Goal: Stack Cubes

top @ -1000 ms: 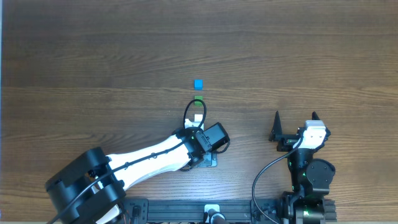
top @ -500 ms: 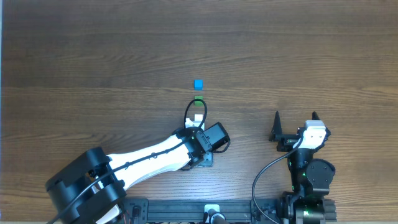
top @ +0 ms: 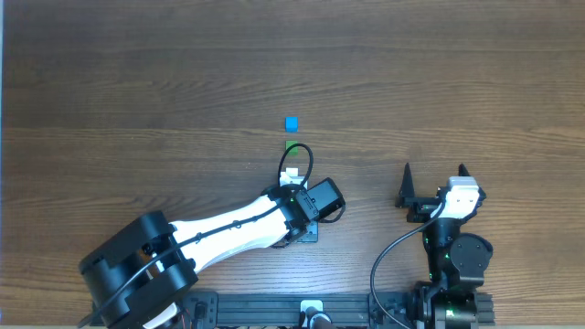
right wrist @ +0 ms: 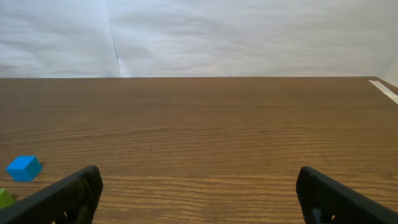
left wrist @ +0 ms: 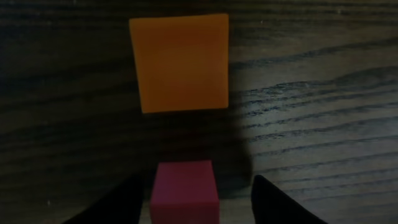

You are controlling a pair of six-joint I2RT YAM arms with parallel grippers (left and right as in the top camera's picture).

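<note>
In the left wrist view, a small dark red cube [left wrist: 185, 190] sits on the dark wood between the fingers of my left gripper [left wrist: 198, 193], which is open; a gap shows between the cube and one finger. An orange cube [left wrist: 180, 62] lies just beyond it. From the top, the left gripper [top: 292, 172] is at the table's middle, with a green cube [top: 292, 146] partly hidden behind its cable and a blue cube [top: 292, 123] farther back. My right gripper [top: 434, 180] stands open and empty near its base. The right wrist view shows the blue cube [right wrist: 23, 168] and the edge of the green cube [right wrist: 5, 198].
The wooden table [top: 137, 91] stretches bare to the left, right and back of the cubes. A white wall [right wrist: 249, 37] stands behind the table's far edge.
The left arm has shifted slightly to the right and its wrist has turned a little. The right arm has kept still.
</note>
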